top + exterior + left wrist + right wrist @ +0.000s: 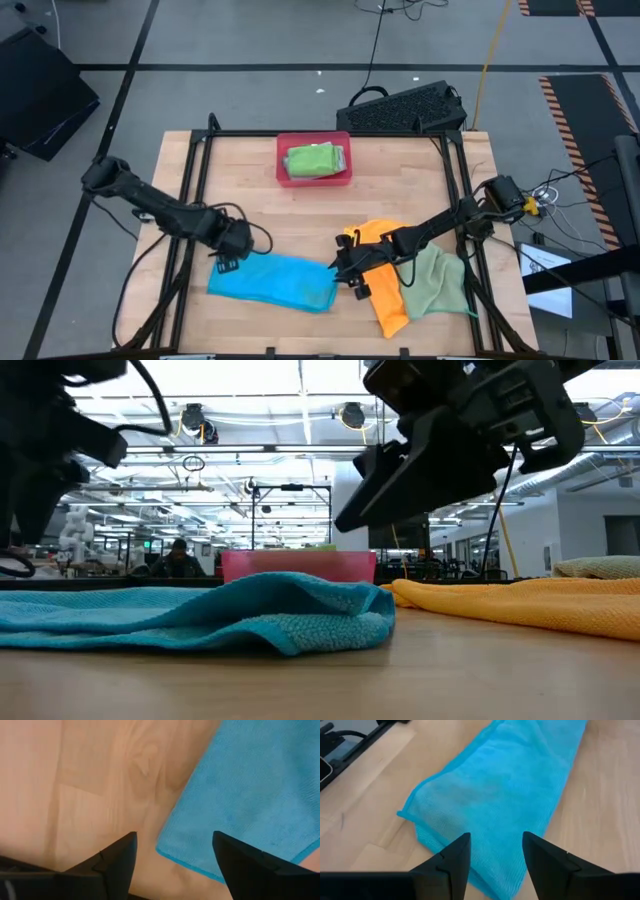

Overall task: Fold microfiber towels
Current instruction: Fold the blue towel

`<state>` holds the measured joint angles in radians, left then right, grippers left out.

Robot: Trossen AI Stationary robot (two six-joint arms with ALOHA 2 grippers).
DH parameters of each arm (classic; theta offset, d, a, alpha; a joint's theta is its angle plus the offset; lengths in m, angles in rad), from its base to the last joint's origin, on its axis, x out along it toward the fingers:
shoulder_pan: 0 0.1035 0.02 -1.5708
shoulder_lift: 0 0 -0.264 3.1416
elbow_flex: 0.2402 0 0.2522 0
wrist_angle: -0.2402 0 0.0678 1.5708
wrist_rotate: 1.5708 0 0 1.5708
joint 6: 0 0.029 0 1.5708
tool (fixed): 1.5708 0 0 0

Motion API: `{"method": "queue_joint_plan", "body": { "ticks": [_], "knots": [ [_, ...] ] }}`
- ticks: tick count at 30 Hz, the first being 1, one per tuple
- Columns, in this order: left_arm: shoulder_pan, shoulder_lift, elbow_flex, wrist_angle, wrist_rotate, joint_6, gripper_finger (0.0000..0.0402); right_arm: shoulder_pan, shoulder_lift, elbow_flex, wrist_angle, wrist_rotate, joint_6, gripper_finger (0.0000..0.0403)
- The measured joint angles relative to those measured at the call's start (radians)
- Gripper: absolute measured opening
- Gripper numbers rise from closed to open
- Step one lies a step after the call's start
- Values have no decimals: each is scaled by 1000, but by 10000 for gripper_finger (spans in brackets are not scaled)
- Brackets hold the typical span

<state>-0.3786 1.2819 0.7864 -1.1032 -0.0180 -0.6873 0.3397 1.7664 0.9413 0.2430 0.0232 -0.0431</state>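
Folded bright blue microfiber towel [275, 283] is lying lengthwise between the spread, empty left gripper [225, 262] and right gripper [345, 272].

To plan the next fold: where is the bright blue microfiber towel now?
In the high view, the bright blue microfiber towel lies at the table's near edge, between the left hand and right hand.

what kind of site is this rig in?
Probably a large open robotics lab or workshop. The low view shows a high ceiling with strip lights and more frames and benches behind the wooden table. Cables run over a grey tiled floor.
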Motion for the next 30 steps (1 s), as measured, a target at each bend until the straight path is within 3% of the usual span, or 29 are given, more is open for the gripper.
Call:
{"method": "queue_joint_plan", "body": {
  "ticks": [9, 18, 24, 28, 30],
  "knots": [
    [38, 0, -46, 27, 24, 90, 235, -12, 0, 0, 28, -1, -64, 169],
    [8, 1, -180, 217, 137, 36, 191, -50, 0, 0, 113, -29, -101, 169],
    [-38, 1, -235, 289, 142, 19, 109, -75, 7, 0, 234, -55, -113, 169],
    [-44, 0, -234, 298, 118, 9, 29, -94, 51, 1, 391, -54, -92, 169],
    [-44, 1, -215, 293, 107, 4, 10, -106, 86, 2, 498, -50, -60, 169]
  ]
}}
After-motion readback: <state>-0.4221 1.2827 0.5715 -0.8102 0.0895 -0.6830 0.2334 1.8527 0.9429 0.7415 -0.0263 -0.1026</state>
